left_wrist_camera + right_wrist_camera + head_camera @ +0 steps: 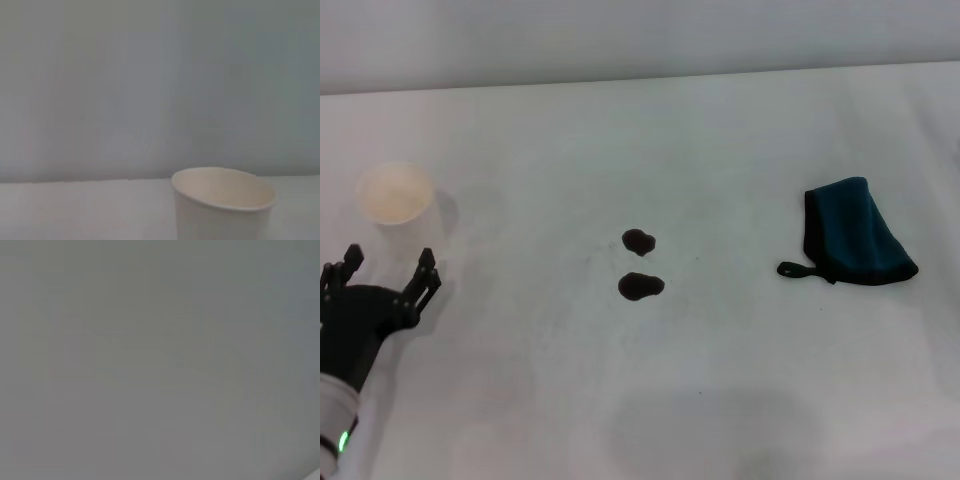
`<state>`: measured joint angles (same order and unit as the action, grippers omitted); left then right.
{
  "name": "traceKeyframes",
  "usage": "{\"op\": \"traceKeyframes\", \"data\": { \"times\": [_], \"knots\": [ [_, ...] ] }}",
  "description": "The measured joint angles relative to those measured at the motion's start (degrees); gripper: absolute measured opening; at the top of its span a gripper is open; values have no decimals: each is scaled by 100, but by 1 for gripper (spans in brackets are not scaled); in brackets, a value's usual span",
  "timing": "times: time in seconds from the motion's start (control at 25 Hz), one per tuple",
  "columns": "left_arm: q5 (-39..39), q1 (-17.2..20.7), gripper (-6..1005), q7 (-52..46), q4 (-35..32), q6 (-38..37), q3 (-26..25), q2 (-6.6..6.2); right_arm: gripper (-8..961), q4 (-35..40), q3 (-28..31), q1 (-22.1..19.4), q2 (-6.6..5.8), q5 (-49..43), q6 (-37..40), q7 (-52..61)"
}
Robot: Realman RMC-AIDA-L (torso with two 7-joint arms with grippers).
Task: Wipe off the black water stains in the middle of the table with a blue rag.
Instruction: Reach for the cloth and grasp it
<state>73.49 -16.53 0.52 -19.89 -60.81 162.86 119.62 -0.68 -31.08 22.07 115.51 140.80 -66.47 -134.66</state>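
Observation:
Two black water stains (640, 264) lie in the middle of the white table (640, 380), one just behind the other. The blue rag (855, 233) lies folded at the right, its black loop tab pointing left, apart from the stains. My left gripper (385, 271) is open and empty at the left, just in front of a white paper cup (394, 194). My right gripper is out of view; the right wrist view shows only plain grey.
The white paper cup stands upright at the far left, and it shows at the lower right of the left wrist view (222, 202). A grey wall runs behind the table's back edge.

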Motion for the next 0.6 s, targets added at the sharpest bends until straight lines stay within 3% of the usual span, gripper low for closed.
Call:
{"op": "traceKeyframes", "data": {
  "times": [0.08,0.24,0.4,0.6],
  "knots": [
    [10,135,884,-12,-134,-123,0,2,845,50,-89,20,-1,-61,-54,274],
    [145,432,883,-40,-321,-363,-58,-11,842,776,-835,-31,-43,-696,-198,1262],
    [269,585,883,-43,-300,-574,-82,-30,835,2096,-1771,-64,-236,-1873,270,2764],
    [232,556,884,-203,-103,-628,-83,-58,826,3927,-2256,-108,-394,-4018,802,4670]
  ]
}}
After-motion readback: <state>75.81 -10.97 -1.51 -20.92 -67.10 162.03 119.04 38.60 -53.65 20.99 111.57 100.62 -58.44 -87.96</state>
